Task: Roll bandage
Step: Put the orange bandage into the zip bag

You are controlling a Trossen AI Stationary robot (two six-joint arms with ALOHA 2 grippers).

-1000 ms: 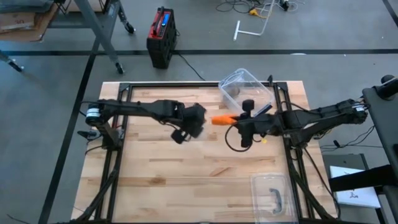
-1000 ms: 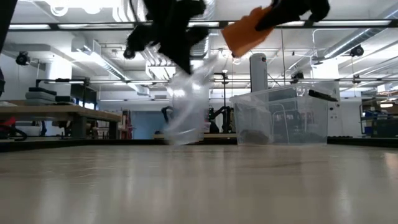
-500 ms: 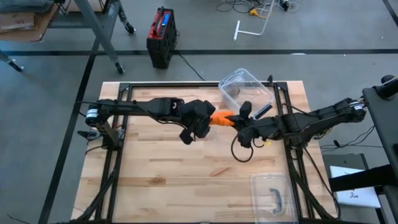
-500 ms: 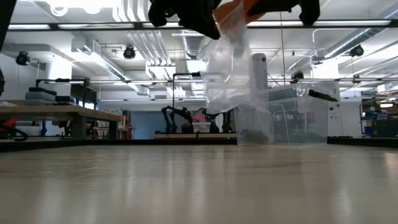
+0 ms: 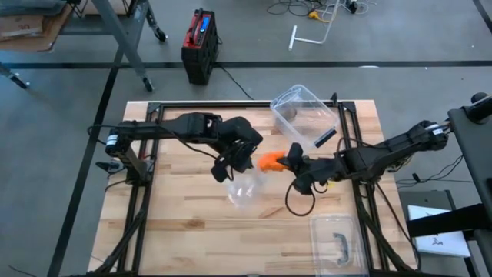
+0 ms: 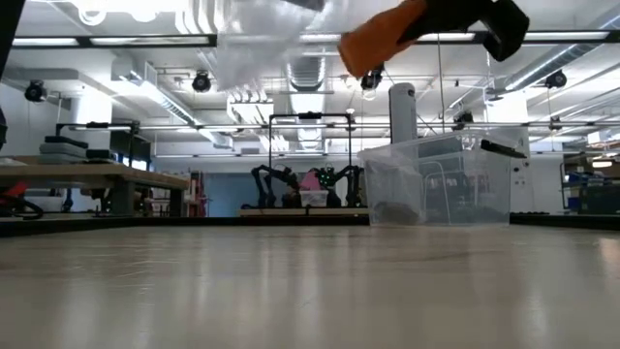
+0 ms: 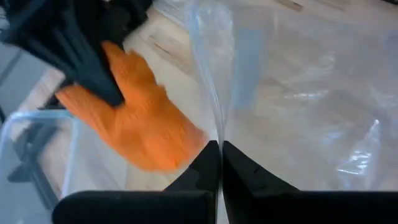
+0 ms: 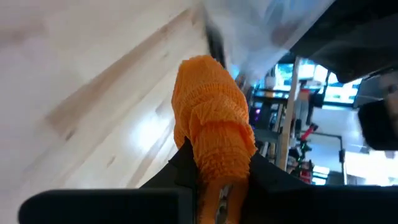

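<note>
Pincer (image 5: 294,163) on the right arm grips the orange bandage roll (image 5: 270,161) in the air above the surface (image 5: 192,231), just beside the clear plastic bag (image 5: 244,188) pinched shut-fingered by the left pincer (image 5: 228,163); bagging seems in hand, needing the roll lined up with the bag's mouth.

Both arms crowd mid-worktop (image 5: 192,223), the plastic bag (image 5: 244,188) hanging off the left one and the orange bandage (image 5: 270,161) just beside it, blocking the middle; clear bin (image 5: 301,111) fills the far edge; lid (image 5: 336,240) takes the near right corner; near left stands bare
</note>
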